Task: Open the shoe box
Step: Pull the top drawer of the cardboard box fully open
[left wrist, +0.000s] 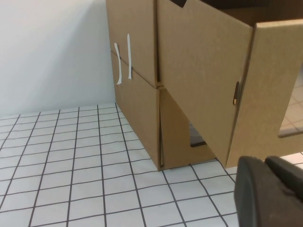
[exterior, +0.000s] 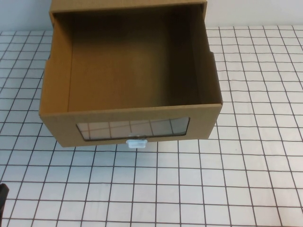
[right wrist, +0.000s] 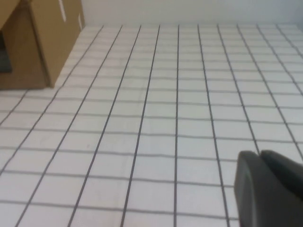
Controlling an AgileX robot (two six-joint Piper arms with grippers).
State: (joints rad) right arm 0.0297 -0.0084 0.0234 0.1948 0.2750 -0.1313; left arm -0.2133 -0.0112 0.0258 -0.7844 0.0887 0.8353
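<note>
**DRAWER EXTENDED, BOTH ARMS CLEAR**

The box stands on the table. Its drawer projects from the box toward the robot with the interior exposed and the pull tab free, so the task appears complete. The left gripper sits low beside the box's left wall, fingers apparently together, holding nothing. The right gripper is closed and empty, well right of the box, clear of the drawer path.
</note>
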